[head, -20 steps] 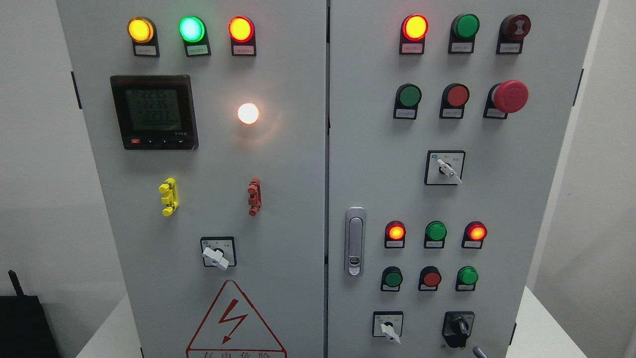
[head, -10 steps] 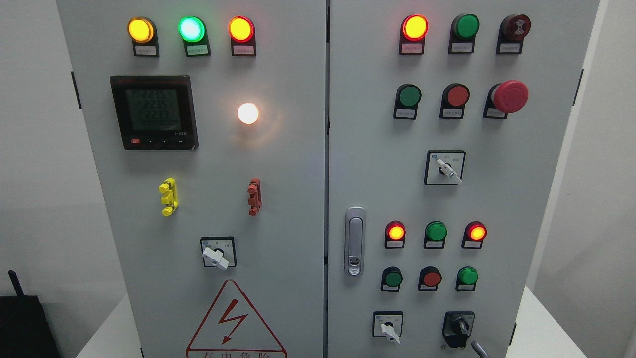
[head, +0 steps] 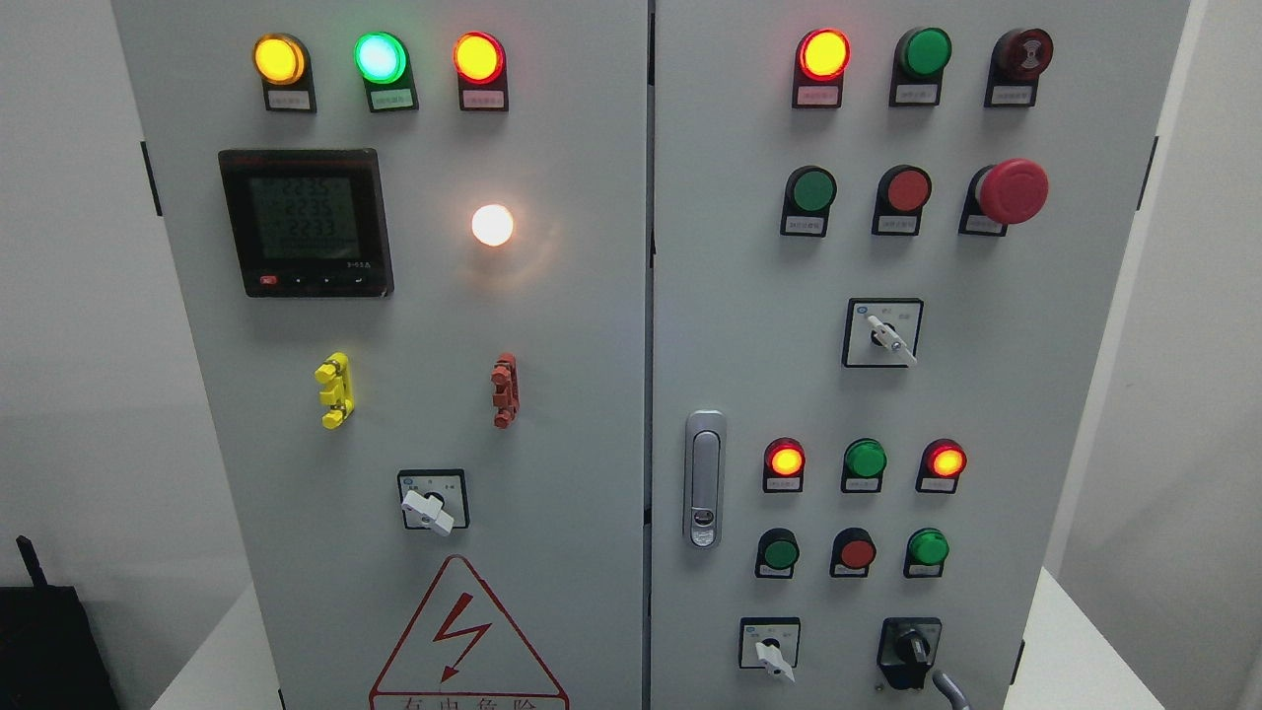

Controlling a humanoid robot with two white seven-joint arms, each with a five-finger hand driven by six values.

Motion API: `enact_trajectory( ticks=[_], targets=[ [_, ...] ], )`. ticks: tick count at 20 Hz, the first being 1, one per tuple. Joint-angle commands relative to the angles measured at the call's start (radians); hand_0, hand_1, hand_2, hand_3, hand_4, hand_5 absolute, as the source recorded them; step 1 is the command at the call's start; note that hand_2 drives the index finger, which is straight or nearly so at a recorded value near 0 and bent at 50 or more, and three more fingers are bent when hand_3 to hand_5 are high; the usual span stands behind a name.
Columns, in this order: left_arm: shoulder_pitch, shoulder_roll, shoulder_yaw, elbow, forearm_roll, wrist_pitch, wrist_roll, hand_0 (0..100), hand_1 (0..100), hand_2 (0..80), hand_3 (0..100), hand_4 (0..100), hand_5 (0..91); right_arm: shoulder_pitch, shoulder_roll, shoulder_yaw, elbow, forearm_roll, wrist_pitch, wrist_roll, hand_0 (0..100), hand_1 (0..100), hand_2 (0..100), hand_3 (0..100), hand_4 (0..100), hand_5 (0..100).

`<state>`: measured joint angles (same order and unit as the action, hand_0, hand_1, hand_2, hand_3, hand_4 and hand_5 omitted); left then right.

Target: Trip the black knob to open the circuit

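**Nearly at the knob**

Here, in the head view, the black knob (head: 909, 651) sits low on the right door, pointer upright. A grey tip of a robot hand (head: 948, 688) shows just below-right; its grip cannot be judged.

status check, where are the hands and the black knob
Black rotary knob low on right door, untouched. Grey fingertip just below-right of it at bottom edge, side unclear. Nothing blocking the knob.
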<state>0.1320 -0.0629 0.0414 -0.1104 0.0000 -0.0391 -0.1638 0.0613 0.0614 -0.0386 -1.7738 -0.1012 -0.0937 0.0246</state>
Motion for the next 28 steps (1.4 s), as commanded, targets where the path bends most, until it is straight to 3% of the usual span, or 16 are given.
enact_trajectory(
  ticks=[1, 28],
  targets=[
    [0.0, 0.0, 0.0, 0.0, -0.023, 0.001, 0.0, 12, 39, 0.0, 0, 0, 0.0, 0.0, -0.002, 0.019, 0.004, 0.001, -0.001, 0.0, 0, 0, 0, 100, 100, 100],
    [0.0, 0.0, 0.0, 0.0, -0.023, 0.001, 0.0, 12, 39, 0.0, 0, 0, 0.0, 0.002, -0.002, 0.052, -0.006, 0.003, -0.003, 0.0, 0, 0, 0, 100, 100, 100]
  ],
)
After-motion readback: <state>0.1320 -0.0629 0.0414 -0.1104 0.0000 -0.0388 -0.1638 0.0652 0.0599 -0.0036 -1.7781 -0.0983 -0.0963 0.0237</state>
